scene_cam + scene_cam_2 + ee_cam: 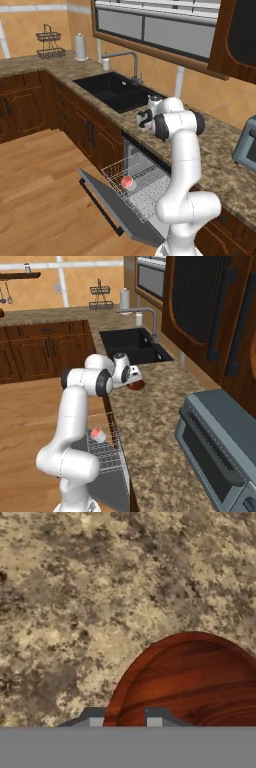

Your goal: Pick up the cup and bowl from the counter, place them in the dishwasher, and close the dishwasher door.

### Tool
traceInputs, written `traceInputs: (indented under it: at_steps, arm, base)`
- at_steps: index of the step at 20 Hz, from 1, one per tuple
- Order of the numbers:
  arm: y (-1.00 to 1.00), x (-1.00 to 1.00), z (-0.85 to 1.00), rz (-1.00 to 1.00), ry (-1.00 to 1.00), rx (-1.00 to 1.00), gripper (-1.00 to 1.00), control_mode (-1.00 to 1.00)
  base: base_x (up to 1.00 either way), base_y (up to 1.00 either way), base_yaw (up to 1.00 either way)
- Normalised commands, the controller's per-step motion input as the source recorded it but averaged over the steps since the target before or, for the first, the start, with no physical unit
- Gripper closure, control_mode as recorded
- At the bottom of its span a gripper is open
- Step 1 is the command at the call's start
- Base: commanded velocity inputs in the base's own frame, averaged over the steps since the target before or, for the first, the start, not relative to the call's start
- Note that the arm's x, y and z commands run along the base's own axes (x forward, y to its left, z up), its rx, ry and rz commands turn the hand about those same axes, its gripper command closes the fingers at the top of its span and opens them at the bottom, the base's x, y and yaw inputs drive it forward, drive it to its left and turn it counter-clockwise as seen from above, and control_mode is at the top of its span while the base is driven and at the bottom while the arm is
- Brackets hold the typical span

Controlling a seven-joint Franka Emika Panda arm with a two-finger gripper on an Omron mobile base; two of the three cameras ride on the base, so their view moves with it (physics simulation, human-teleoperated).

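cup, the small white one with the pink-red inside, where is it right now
The small white cup with the pink-red inside lies in the white wire rack of the open dishwasher, below the speckled granite counter, left of the arm in the left base view.

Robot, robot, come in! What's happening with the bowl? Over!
Fingers astride the bowl rim, on the counter. Cup in the dishwasher rack. Door open. Nothing in the way.

I can read no writing anywhere from my cameras: no label, brand, number or sign on any surface in view.
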Motion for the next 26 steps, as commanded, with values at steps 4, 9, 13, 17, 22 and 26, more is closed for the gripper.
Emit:
traceInputs:
  at_steps: [4,9,13,17,22,26]
  arm:
    - [0.04,-0.22,0.0,0.0,0.0,0.0,1.0,-1.0]
    - [0.53,-0.76,0.02,-0.05,0.0,0.03,1.0,-1.0]
    - [0.86,-0.88,0.02,-0.03,0.01,0.0,1.0,-1.0]
    - [1.0,-1.0,0.0,0.0,0.0,0.0,1.0,-1.0]
    - [0.84,-1.0,-0.04,0.0,0.15,0.0,1.0,-1.0]
    - [0.4,-0.78,-0.49,-0.01,0.1,0.02,1.0,-1.0]
  base:
    - [0.0,0.0,0.0]
    - [0.0,0.0,0.0]
    - [0.0,0.0,0.0]
    - [0.0,0.0,0.0]
    - [0.0,0.0,0.0]
    - [0.0,0.0,0.0]
